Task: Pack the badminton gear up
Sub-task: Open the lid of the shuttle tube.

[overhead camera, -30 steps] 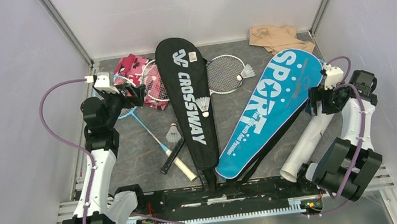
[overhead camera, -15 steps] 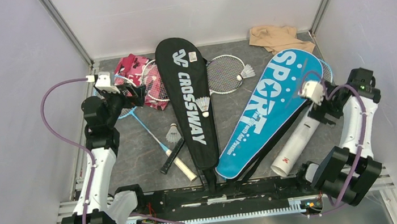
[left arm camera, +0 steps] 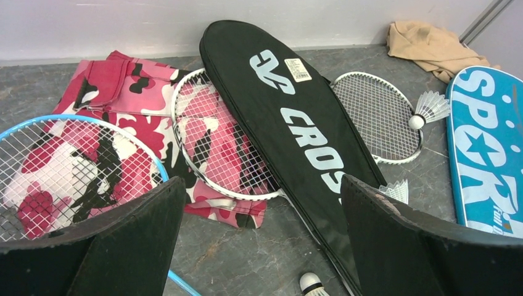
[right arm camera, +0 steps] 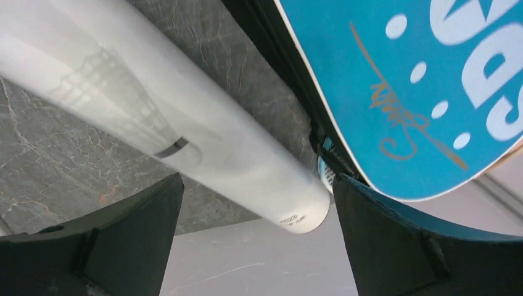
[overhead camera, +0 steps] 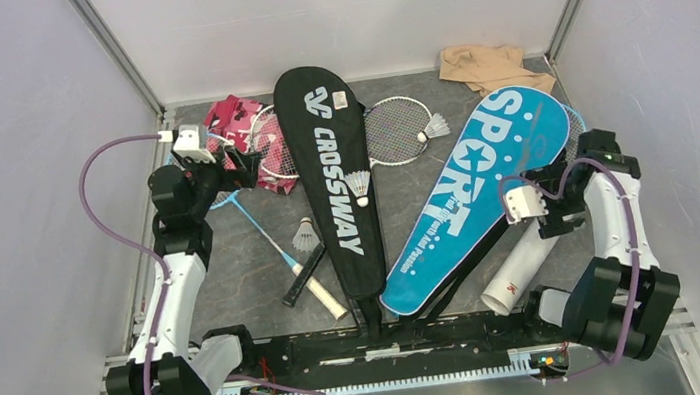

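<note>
Grey marbled table [overhead camera: 234,272] holds a smooth white tube [overhead camera: 521,272]; left gripper [left arm camera: 256,188] and right gripper [right arm camera: 256,182] gape wide.

The CROSSWAY cover [overhead camera: 333,174] is black, SPORT cover [overhead camera: 485,181] blue, tube [overhead camera: 519,265] white.

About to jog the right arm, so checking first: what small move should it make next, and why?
Probably lower the right gripper onto the white tube and close. Its fingers stand open on either side of the tube, which lies flat on the table beside the blue cover, unheld.
</note>
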